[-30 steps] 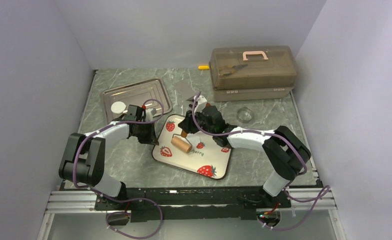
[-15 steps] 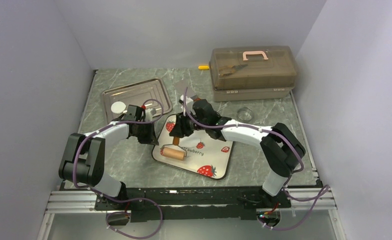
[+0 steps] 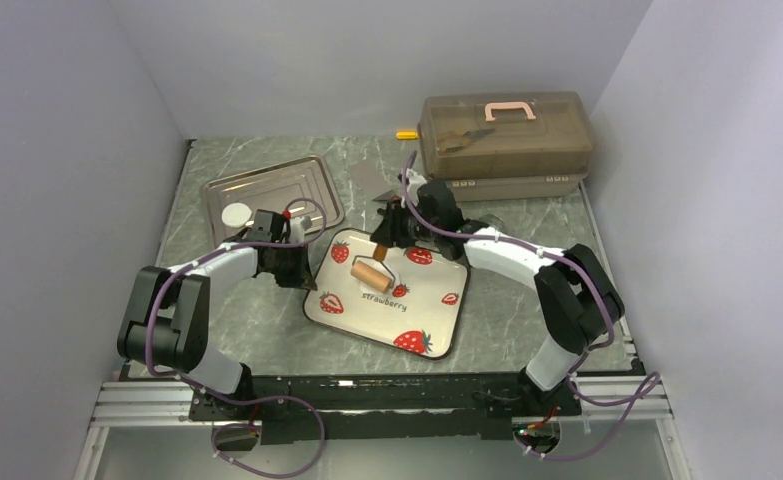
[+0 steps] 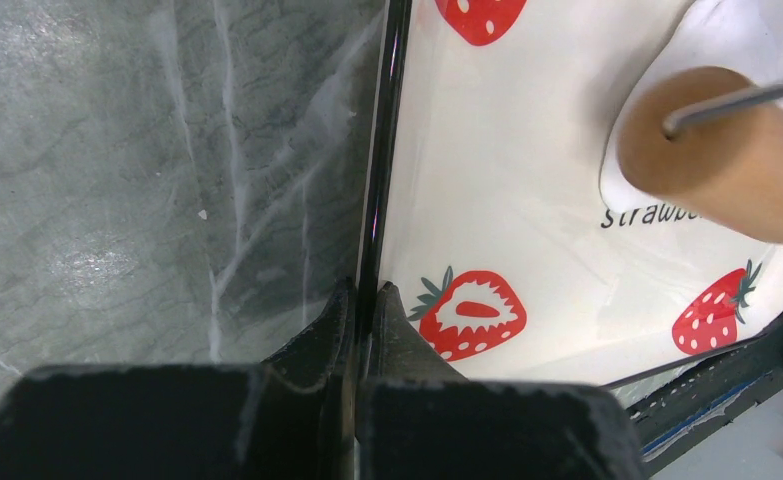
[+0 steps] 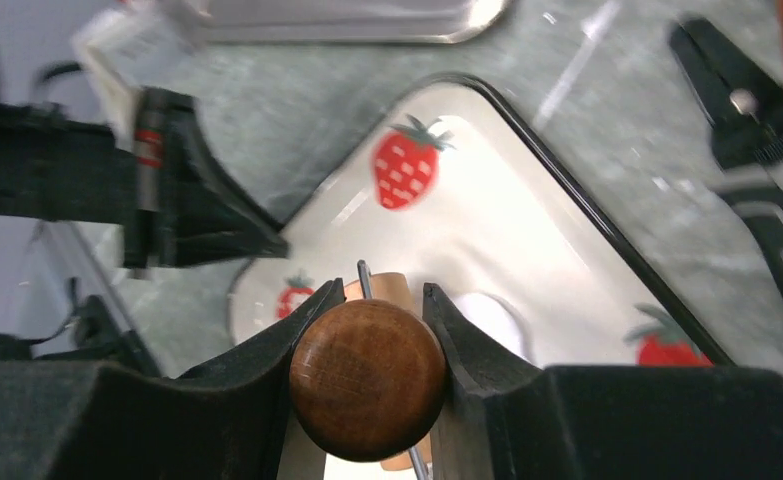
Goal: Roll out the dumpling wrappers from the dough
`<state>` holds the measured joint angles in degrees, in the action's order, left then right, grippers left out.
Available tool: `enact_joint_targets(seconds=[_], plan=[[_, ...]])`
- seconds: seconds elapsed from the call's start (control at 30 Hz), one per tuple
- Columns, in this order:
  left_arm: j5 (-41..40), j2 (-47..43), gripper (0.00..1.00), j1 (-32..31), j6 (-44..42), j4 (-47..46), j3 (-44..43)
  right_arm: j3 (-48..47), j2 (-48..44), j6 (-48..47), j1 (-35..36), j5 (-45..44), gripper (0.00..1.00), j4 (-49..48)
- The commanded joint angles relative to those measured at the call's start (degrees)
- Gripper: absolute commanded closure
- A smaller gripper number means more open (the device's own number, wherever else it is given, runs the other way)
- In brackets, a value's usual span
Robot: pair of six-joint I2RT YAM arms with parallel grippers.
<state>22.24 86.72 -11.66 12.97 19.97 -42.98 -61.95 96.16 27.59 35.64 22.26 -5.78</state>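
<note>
**A:** What's over on the left?

**B:** A shiny rectangular steel tray (image 3: 287, 180) with one thin round white dumpling wrapper (image 3: 236, 214) lying in it. That hasn't moved.

**A:** And the left gripper?

**B:** The left gripper (image 4: 364, 300) is pinched fully shut on the black rim of the cream rectangular strawberry-print plate (image 3: 422, 315). It's where it was a second ago, and the plate hasn't slid.

**A:** So what changed?

**B:** The light-brown wooden cylinder roller (image 3: 370, 275). Half a second ago it sat near the plate's near-left corner. Now it's drawn back toward the far edge, over the soft white flattened dough (image 4: 727, 35) mid-plate. I'd call that a return stroke thinning the patch, and more passes look needed.

**A:** And the right gripper?

**B:** The right gripper (image 5: 379, 300) has its jaws partly apart, clamped on the roller's dark round wooden handle knob (image 5: 367, 378). Its arm has pulled back too.
</note>
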Motion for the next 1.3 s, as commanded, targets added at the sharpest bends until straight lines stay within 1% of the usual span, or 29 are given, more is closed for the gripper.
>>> enact_joint_targets(seconds=[0.0,0.1,0.13,0.3,0.4,0.5,0.6,0.77,0.83,0.93,1.0,1.1,1.17,1.2,1.27], plan=[[-2.20,0.36,1.00,0.72,0.33,-1.17,-0.39,7.71,-5.10,0.57,0.68,-11.33,1.00,-12.94],[-2.13,0.62,1.00,0.68,0.39,-1.11,-0.48,11.90,-6.33,0.59,0.64,-15.29,1.00,-18.51],[-2.12,0.70,1.00,0.67,0.45,-1.11,-0.52,13.05,-6.60,0.49,0.67,-16.87,1.00,-18.71],[-2.19,0.65,1.00,0.70,0.54,-1.07,-0.44,16.49,-4.55,-1.13,1.77,-20.61,1.00,-9.26],[-2.23,0.71,1.00,0.69,0.53,-1.07,-0.46,19.78,-0.96,-1.13,4.05,-22.77,1.00,-4.30],[-2.19,0.83,1.00,0.67,0.54,-0.96,-0.61,23.93,1.60,0.45,6.71,-24.44,1.00,-4.61],[-2.34,0.61,1.00,0.67,0.47,-0.89,-0.52,26.81,1.91,1.97,8.57,-25.49,1.00,-5.53],[-2.27,1.14,1.00,0.68,0.44,-0.64,-0.78,26.97,-0.47,0.61,9.78,-25.40,1.00,-3.45],[-2.22,1.19,1.00,0.67,0.41,-0.77,-0.79,25.38,-2.27,-1.74,10.64,-23.72,1.00,-2.41],[-2.18,1.09,1.00,0.68,0.53,-0.81,-0.70,20.00,-3.59,-6.49,12.55,-18.52,1.00,-0.84],[-2.16,1.17,1.00,0.67,0.50,-0.81,-0.70,16.01,-3.55,-7.99,13.23,-12.96,1.00,-0.97],[-2.15,0.96,1.00,0.72,0.53,-0.89,-0.60,12.23,-5.53,-7.57,13.11,-1.80,1.00,-6.00],[-2.17,0.67,1.00,0.70,0.52,-1.01,-0.45,8.05,-7.13,-7.62,12.06,5.45,1.00,-8.08],[-2.24,0.57,1.00,0.68,0.46,-0.99,-0.42,6.82,-7.80,-7.53,11.13,8.29,1.00,-8.70],[-2.13,0.69,1.00,0.71,0.46,-1.03,-0.51,3.68,-9.16,-8.13,8.77,10.51,1.00,-8.18]])
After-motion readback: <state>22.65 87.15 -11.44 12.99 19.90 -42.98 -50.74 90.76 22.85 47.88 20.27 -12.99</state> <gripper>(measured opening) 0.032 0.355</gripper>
